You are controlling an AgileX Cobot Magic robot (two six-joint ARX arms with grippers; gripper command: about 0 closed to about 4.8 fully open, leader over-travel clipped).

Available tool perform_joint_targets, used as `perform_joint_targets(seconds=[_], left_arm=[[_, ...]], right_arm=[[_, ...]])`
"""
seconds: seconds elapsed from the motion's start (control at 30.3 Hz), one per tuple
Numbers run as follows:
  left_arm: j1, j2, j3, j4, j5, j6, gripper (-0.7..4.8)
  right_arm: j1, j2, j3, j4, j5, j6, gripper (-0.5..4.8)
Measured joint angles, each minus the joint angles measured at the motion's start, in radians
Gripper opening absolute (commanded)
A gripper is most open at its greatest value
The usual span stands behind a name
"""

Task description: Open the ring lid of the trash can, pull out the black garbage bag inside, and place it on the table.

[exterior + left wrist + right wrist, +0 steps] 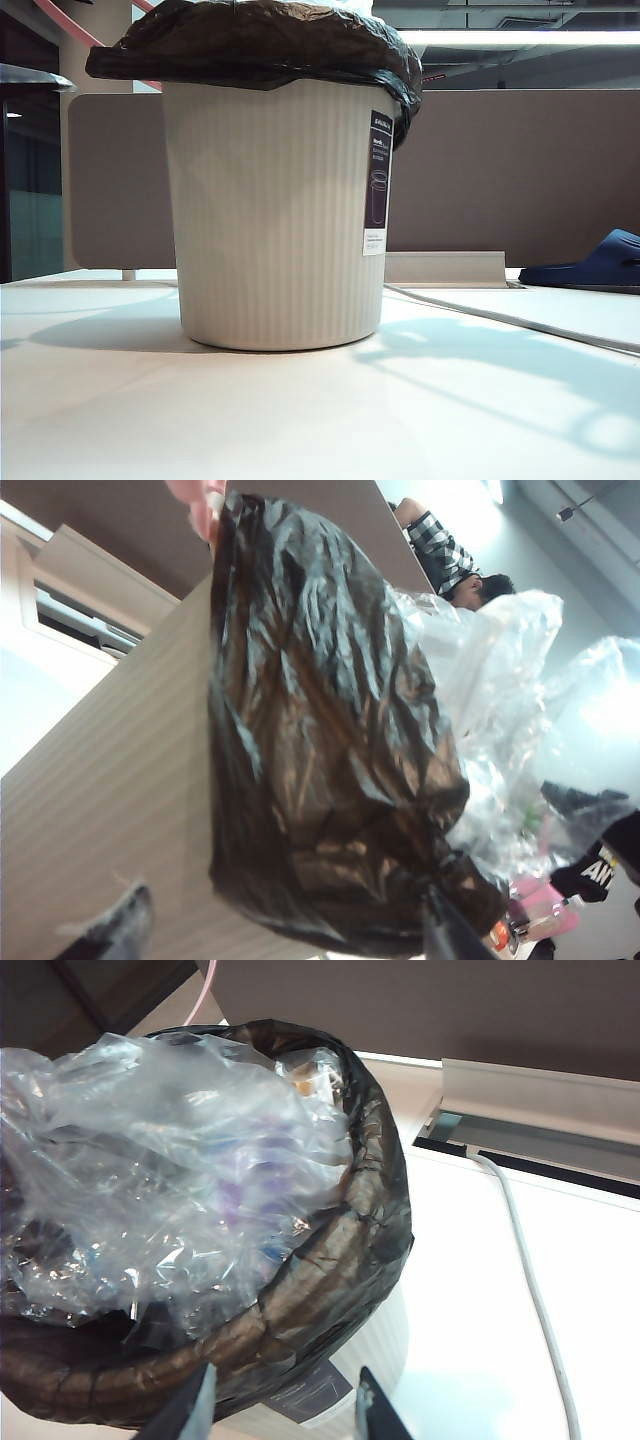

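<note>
From the exterior view, the trash can [280, 215] stands upright on the white table [300, 420], its dark label strip [377, 180] facing right. The black garbage bag [260, 45] is folded over the rim and bulges above it. A blue slipper [590, 265] lies far right, before the brown-grey partition panel [520, 170]; only the left arm's fingertip shows here.

In the left wrist view, the bag [320, 740] drapes over the can's ribbed wall [110, 820], with clear plastic film [500, 720] spilling beside it. The left end effector [285, 935] sits close against the can's side; its two fingertips stand wide apart, closed on nothing, one [115, 930] by the ribbed wall.

In the right wrist view, the right end effector [275, 1410] hovers just outside the can's rim (fingers partly spread, empty). The bag [340, 1260] lines the rim, crumpled clear film [160, 1180] filling the can. A white cable [530, 1280] runs across the table [480, 1340]
</note>
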Motion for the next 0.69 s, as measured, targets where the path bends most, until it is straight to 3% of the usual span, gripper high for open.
perform_joint_targets(seconds=[0.2, 0.36, 0.46, 0.49, 0.56, 0.69], left_arm=[[-0.005, 0.073, 0.000, 0.141, 0.000, -0.052, 3.46], [-0.117, 0.137, 0.000, 0.204, -0.050, -0.054, 3.45], [-0.131, 0.148, 0.001, 0.240, -0.087, -0.055, 3.28], [-0.130, 0.148, 0.001, 0.246, -0.102, -0.055, 2.98], [-0.130, 0.148, 0.001, 0.248, -0.109, -0.055, 1.71], [-0.130, 0.148, 0.001, 0.250, -0.112, -0.057, 0.48]], right_arm=[[0.000, 0.000, 0.000, 0.000, 0.016, 0.002, 1.79], [0.000, 0.005, 0.000, 0.002, 0.019, 0.002, 1.79], [0.000, 0.011, 0.000, 0.001, 0.019, 0.002, 1.79], [0.000, 0.011, 0.000, 0.000, 0.019, 0.002, 1.79], [0.000, 0.013, 0.000, 0.000, 0.019, 0.002, 1.79], [0.000, 0.022, 0.000, 0.001, 0.019, 0.002, 1.79]])
